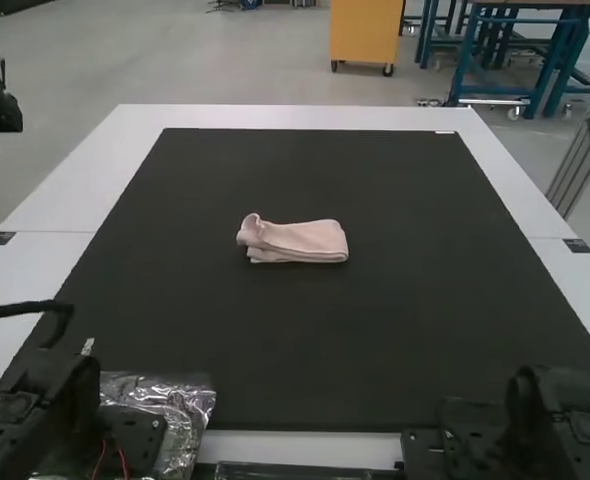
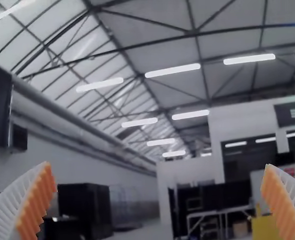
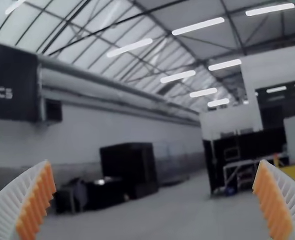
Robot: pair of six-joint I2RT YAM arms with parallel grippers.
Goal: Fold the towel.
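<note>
– How did we expect the towel (image 1: 293, 241) to handle?
– We judged it light, soft and limp, hardly fragile. We favoured a gentle pinch at the curled end (image 1: 252, 230), on the left arm's side.
– And where did we find it?
– Folded into a narrow strip on the bench's black mat (image 1: 295, 340), well apart from our left jaws and right jaws. Both pairs stood released, with nothing between them.

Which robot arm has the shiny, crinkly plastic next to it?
The black left arm, at the high view's left: the crumpled clear plastic lies by its base. The black right arm stands on the other side, away from it.
</note>
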